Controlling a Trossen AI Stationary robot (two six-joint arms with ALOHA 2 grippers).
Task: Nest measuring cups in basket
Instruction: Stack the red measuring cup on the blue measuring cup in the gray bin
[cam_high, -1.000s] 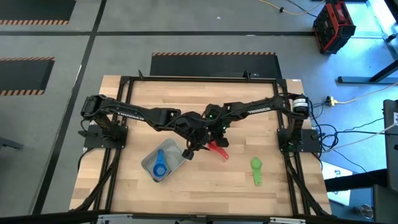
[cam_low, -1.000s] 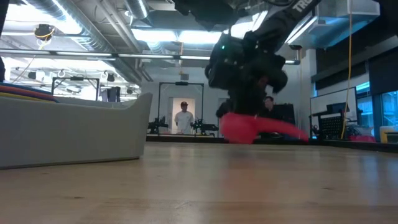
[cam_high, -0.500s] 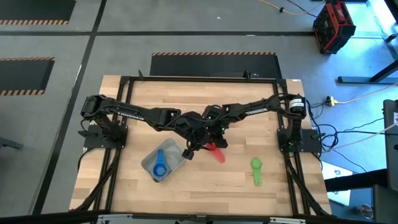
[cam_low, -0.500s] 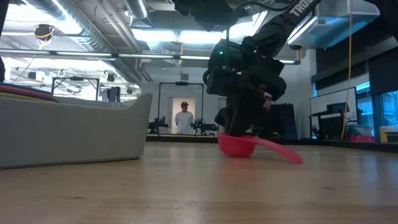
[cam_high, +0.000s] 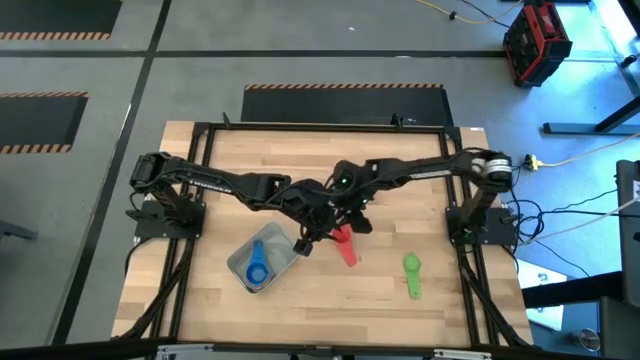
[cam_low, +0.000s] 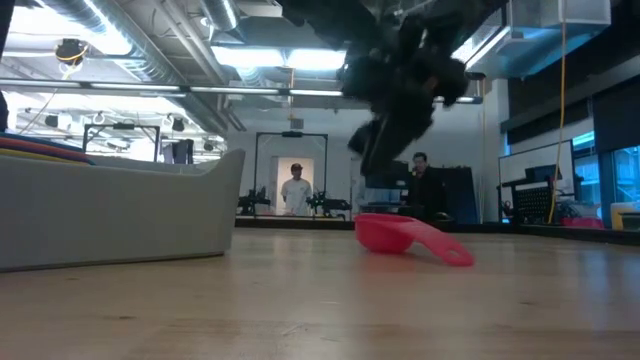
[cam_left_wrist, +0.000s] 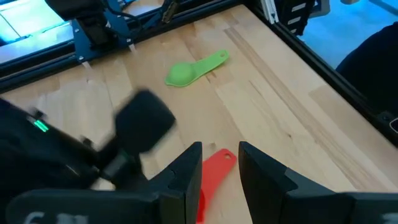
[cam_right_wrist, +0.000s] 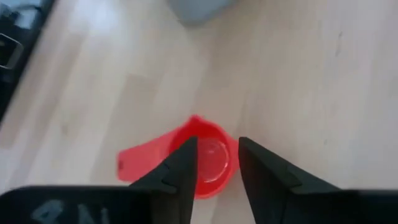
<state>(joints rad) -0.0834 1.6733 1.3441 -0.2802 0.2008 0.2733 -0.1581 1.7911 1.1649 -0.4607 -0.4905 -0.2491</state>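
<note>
Pink-red cup (cam_right_wrist: 208, 158) upright, empty; low view hides that

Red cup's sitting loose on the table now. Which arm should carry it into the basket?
Left, probably. Its pincer is part open high above the table and sits between cup and basket. The right pincer is part open above the bowl, raised off it in the low view, on the side away from the basket.
</note>
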